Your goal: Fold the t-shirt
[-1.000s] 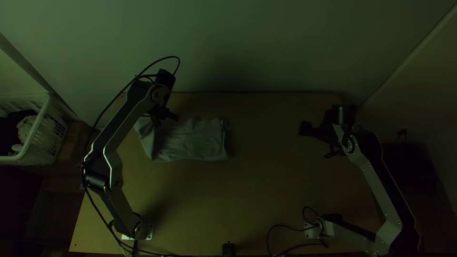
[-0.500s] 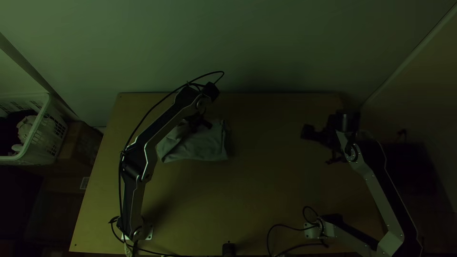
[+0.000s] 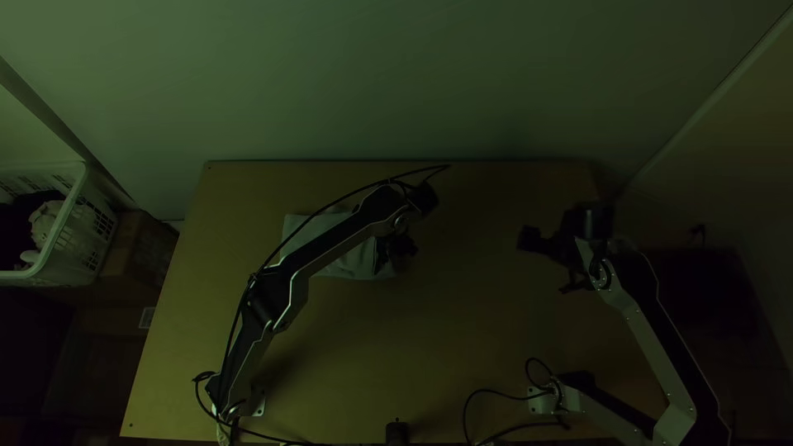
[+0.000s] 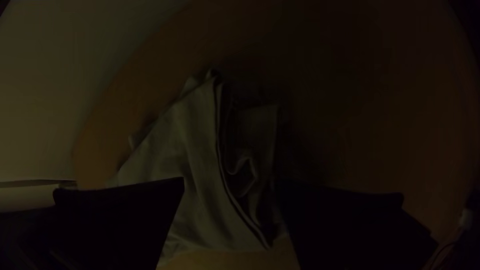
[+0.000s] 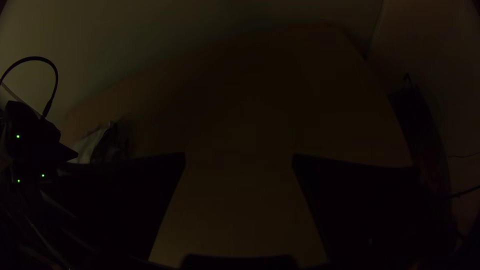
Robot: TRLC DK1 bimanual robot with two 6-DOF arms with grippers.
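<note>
In the top view my left gripper (image 3: 395, 254) is over the right end of the grey t-shirt (image 3: 353, 263), which lies as a small folded bundle left of the table's middle, partly hidden by the arm. In the left wrist view, the t-shirt (image 4: 192, 135) shows stacked layers with a crumpled part beside their edge. There my left gripper (image 4: 230, 182) is open, its fingers wide apart with cloth beyond and between them. At the table's right side is my right gripper (image 3: 553, 252), away from the cloth. The right wrist view has my right gripper (image 5: 239, 157) open over bare wood.
A white basket (image 3: 62, 223) with cloth in it stands left of the table (image 3: 462, 347), beside a cardboard box (image 3: 136, 248). A wall runs behind the table's far edge. Black cables lie near the right arm's base.
My left gripper has moved right across the t-shirt. The cloth's left end has come over to the right, leaving the bundle shorter. The right arm has shifted only slightly.
</note>
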